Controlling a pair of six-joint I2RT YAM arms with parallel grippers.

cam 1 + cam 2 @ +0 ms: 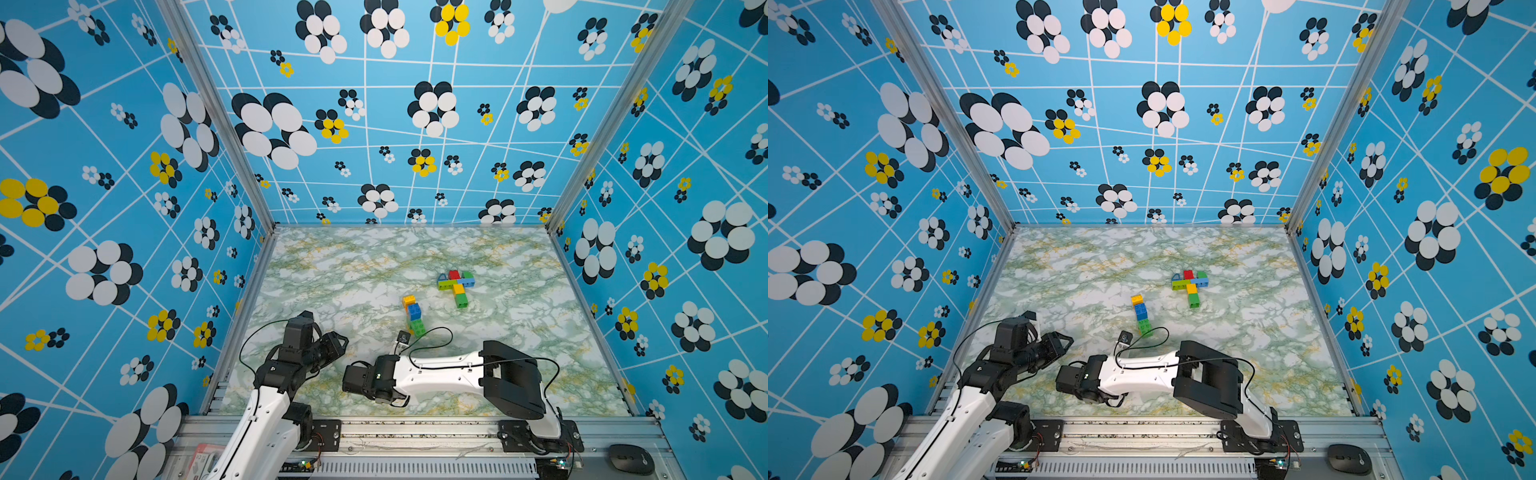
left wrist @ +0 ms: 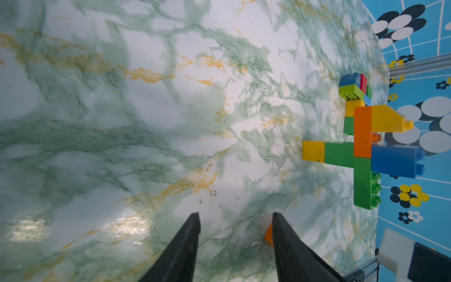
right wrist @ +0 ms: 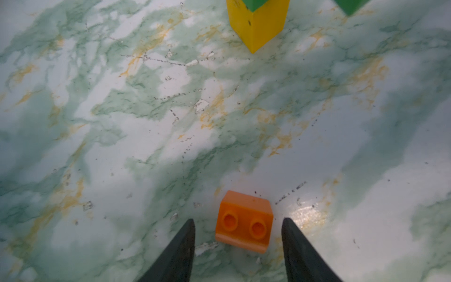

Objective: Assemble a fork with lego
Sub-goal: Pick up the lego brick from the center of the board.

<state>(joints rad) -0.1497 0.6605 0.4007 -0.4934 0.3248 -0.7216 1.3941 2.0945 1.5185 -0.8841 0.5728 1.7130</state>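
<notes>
Right gripper (image 3: 238, 219): released, with the jaws apart and low over the table (image 3: 122, 122). They straddle the orange brick (image 3: 244, 207) without touching it.
Orange brick: small and sloped, with two studs facing the wrist camera. It lies on the marble between the fingers, nearer one than the other. I cannot make it out in the top views.
Left gripper (image 2: 235, 213): released and empty, with the jaws apart over bare marble. Taking the back wall as 12 o'clock, it sits at about 8 o'clock from the upright build (image 1: 413, 316).
Upright build: stands on a yellow foot (image 3: 256, 26) straight ahead of the right jaws, beyond the brick. Green sits above the foot, then an orange-and-green crossbar carrying a yellow prong and a blue one. The green end (image 2: 366, 185) shows bare studs.
Flat build (image 1: 455, 286): a T of bricks lying at about 2 o'clock from the upright one, well apart from both arms.
Step in hand: most likely picking up the orange brick as the fork's next piece.
Next move calls for: centring the jaws, closing on the brick's flat sides and lifting. The brick then probably goes studs-up onto free studs. The narrow foot may tip, so the left gripper could steady it.
</notes>
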